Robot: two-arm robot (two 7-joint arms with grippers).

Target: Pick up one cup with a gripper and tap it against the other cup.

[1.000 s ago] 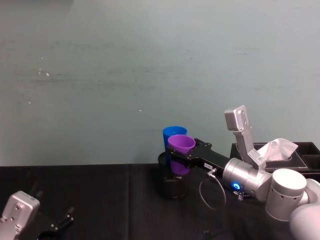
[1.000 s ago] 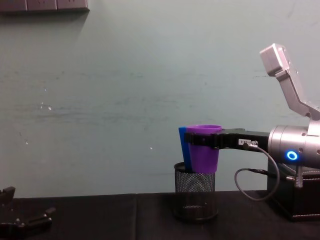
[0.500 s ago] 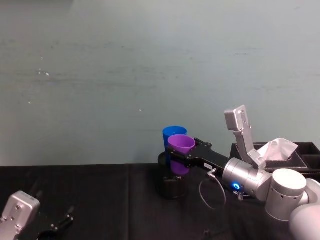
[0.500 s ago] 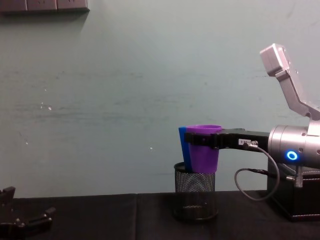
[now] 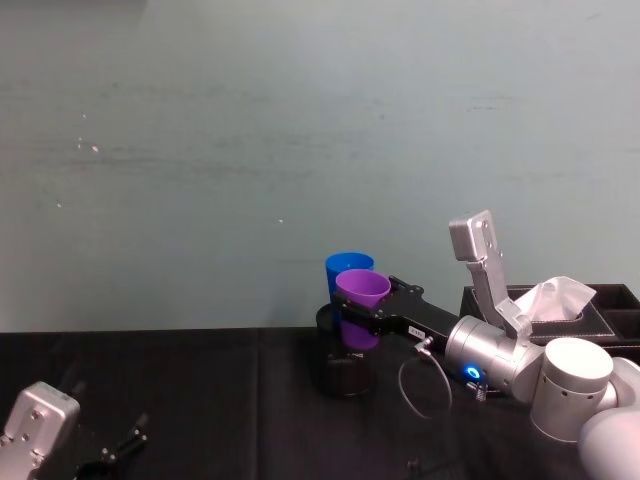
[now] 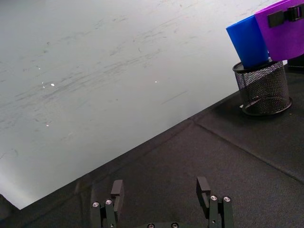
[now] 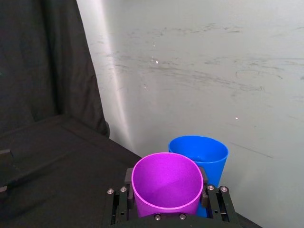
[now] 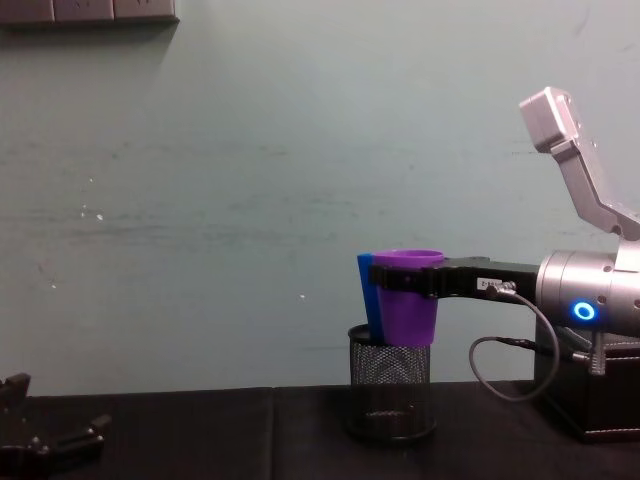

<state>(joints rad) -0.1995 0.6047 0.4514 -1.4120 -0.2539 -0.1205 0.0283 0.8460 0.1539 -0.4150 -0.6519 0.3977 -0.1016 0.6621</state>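
My right gripper [image 5: 358, 316] reaches in from the right and is shut on the purple cup [image 5: 361, 298], holding it upright by its upper part above the table. The blue cup [image 5: 347, 267] stands tilted in a black mesh holder [image 5: 345, 372] just behind the purple one. In the chest view the purple cup [image 8: 408, 305] overlaps the blue cup [image 8: 367, 295]; whether they touch I cannot tell. The right wrist view shows the purple cup [image 7: 166, 185] between the black fingers [image 7: 118, 199], with the blue cup [image 7: 202, 152] close behind. My left gripper [image 6: 161, 190] rests open low at the left.
A black box with white tissue [image 5: 560, 300] stands at the right, behind my right wrist. A grey cable loop [image 5: 420, 385] hangs under that wrist. The table [image 5: 200, 400] is covered in black cloth and a pale wall rises close behind the cups.
The left arm has stayed still at the lower left of the head view. The right gripper and both cups have stayed in place.
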